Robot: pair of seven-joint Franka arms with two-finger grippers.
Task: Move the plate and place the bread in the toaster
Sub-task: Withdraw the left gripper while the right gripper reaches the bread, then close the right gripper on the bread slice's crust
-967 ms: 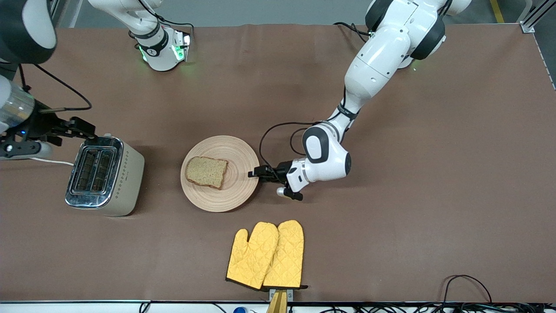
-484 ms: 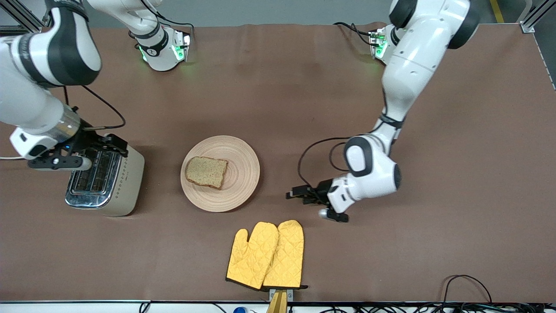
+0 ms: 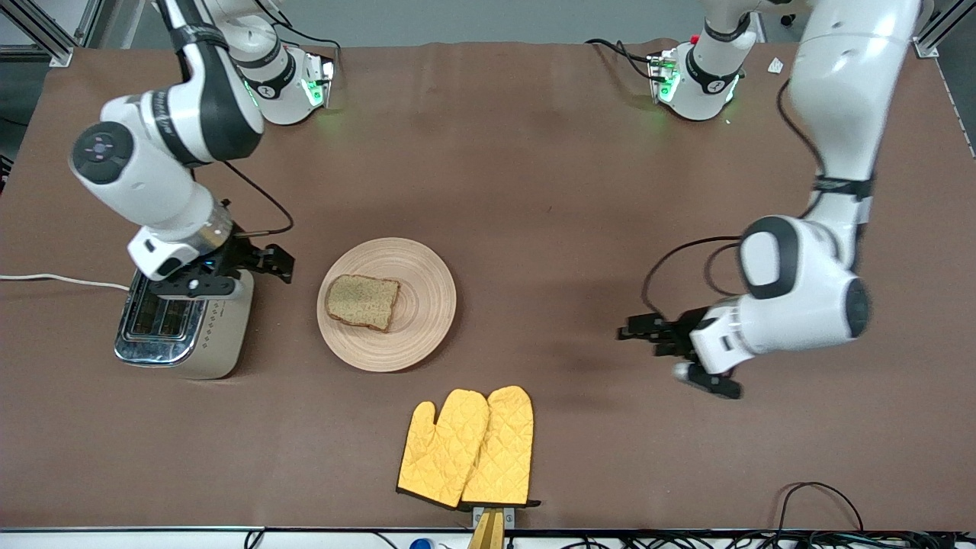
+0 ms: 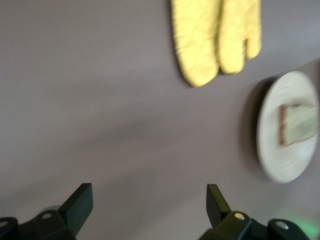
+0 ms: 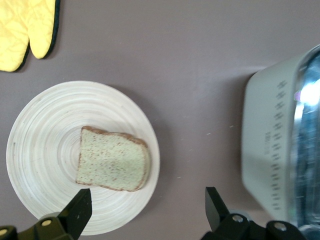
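From the front camera we see the plate (image 3: 386, 304) in the middle of the table (image 3: 534, 191), with the bread (image 3: 362, 302) lying flat on it, toward the toaster's side. The toaster (image 3: 184, 323) stands beside the plate at the right arm's end of the table, its white cord (image 3: 61, 280) trailing off the edge. A pair of yellow mitts (image 3: 467, 447) lies nearer the camera than the plate. The right gripper (image 3: 276, 261) hangs over the toaster's edge nearest the plate; the left gripper (image 3: 639, 331) hangs over bare table, well apart from the plate, toward the left arm's end.

The left wrist view adds what the front cannot settle: the left gripper (image 4: 148, 215) has its fingers (image 4: 79, 204) spread wide, empty, over bare table, with mitts (image 4: 216, 37) and plate (image 4: 280, 162) farther off.

The right wrist view shows the right gripper (image 5: 148, 212) likewise spread and empty, above the gap between plate (image 5: 45, 120) and toaster (image 5: 272, 165), and reveals the dotted pattern on the toaster's side and the bread's (image 5: 113, 159) speckled crumb.
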